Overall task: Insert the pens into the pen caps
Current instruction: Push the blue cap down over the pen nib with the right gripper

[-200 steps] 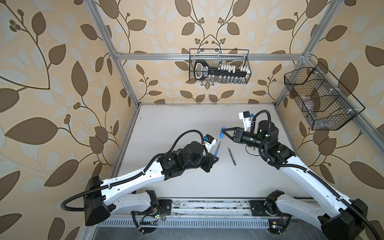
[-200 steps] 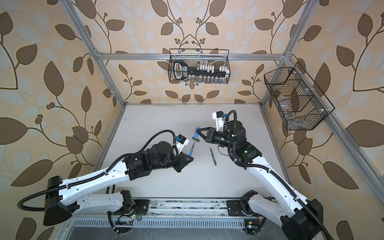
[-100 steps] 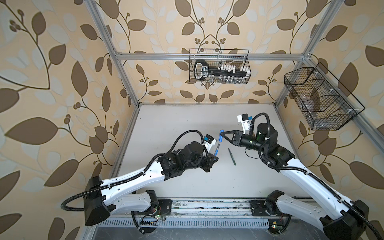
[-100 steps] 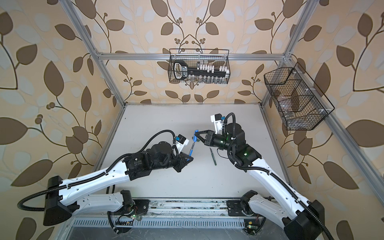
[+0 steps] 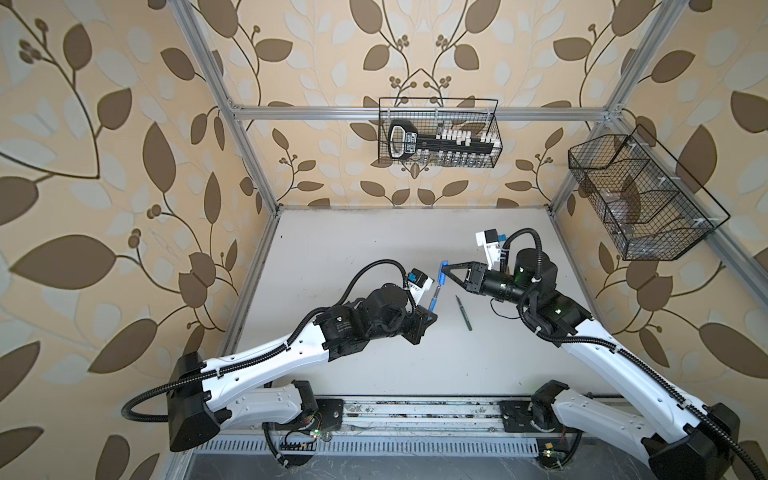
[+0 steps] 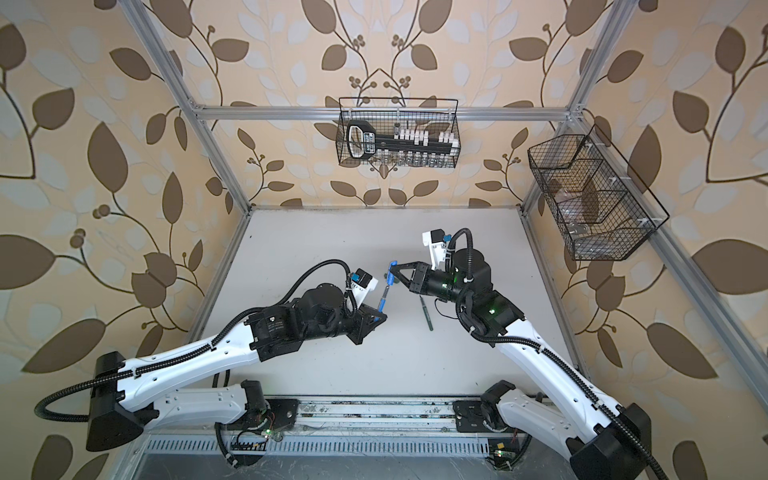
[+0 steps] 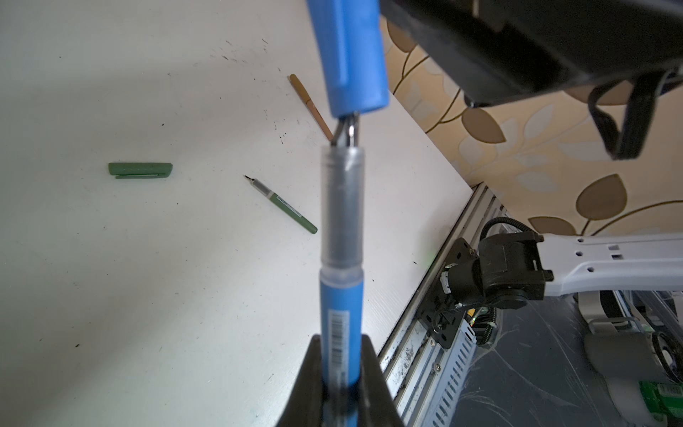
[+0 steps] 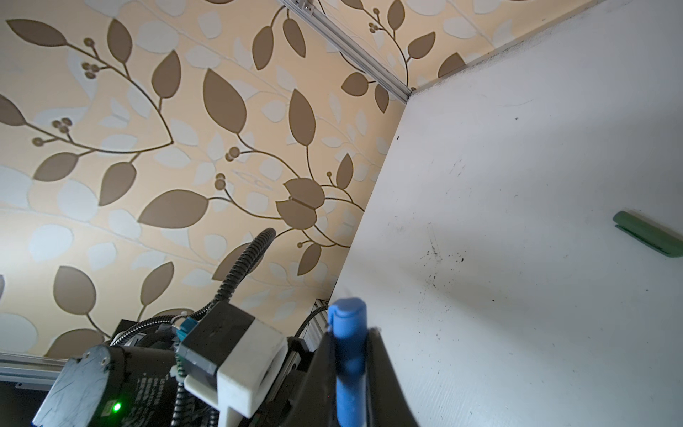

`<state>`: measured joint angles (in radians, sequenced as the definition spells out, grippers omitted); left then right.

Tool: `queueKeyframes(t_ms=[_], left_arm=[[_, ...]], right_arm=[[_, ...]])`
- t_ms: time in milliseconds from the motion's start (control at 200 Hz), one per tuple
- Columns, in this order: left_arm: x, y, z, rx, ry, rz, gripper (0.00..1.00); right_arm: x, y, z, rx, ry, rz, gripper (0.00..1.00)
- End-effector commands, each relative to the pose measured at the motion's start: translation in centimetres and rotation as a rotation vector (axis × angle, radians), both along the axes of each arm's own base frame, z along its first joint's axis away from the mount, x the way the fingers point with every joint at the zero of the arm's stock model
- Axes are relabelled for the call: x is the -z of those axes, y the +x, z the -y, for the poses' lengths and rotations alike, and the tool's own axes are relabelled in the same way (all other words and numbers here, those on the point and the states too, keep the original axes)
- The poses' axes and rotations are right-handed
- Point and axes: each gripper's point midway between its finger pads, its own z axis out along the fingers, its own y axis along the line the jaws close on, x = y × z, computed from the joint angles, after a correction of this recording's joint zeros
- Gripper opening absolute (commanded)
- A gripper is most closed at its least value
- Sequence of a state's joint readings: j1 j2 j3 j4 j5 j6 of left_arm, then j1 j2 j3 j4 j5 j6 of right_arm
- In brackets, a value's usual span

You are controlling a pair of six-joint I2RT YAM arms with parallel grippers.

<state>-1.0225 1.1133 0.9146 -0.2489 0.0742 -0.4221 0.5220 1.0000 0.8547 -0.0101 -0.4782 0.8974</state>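
Observation:
My left gripper (image 7: 340, 344) is shut on the blue pen (image 7: 342, 295), which points up from the table toward the blue pen cap (image 7: 349, 55). My right gripper (image 8: 349, 332) is shut on that cap (image 8: 349, 351). The pen's dark tip is just inside the cap's open mouth. Both top views show pen (image 5: 434, 297) and cap (image 5: 443, 274) in line above the table's middle. A green pen (image 5: 464, 312) lies on the table beside them. The left wrist view also shows a green cap (image 7: 140, 169) and an orange-brown pen (image 7: 310, 105) lying flat.
A wire basket (image 5: 438, 133) with a black tool hangs on the back wall. Another wire basket (image 5: 640, 199) hangs on the right wall. The metal rail (image 5: 415, 415) carrying both arm bases runs along the table's front edge.
My right gripper has brought the blue cap down and toward the pen, so the cap's mouth now meets the pen tip. The left arm has held still.

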Motion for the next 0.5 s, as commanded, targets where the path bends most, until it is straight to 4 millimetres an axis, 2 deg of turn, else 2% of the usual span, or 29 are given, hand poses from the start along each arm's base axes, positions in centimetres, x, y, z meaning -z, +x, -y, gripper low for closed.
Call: queueKeyframes(t_ms=[0, 495], left_arm=[[-2.1, 0.0, 0.2, 0.003, -0.051, 0.058, 0.13], [-3.3, 0.5, 0.0, -0.019, -0.068, 0.097, 0.13]], right_arm=[[-0.3, -0.4, -0.3, -0.006, 0.022, 0.006, 0.13], [0.7, -1.0, -0.1, 0.003, -0.004, -0.005, 0.13]])
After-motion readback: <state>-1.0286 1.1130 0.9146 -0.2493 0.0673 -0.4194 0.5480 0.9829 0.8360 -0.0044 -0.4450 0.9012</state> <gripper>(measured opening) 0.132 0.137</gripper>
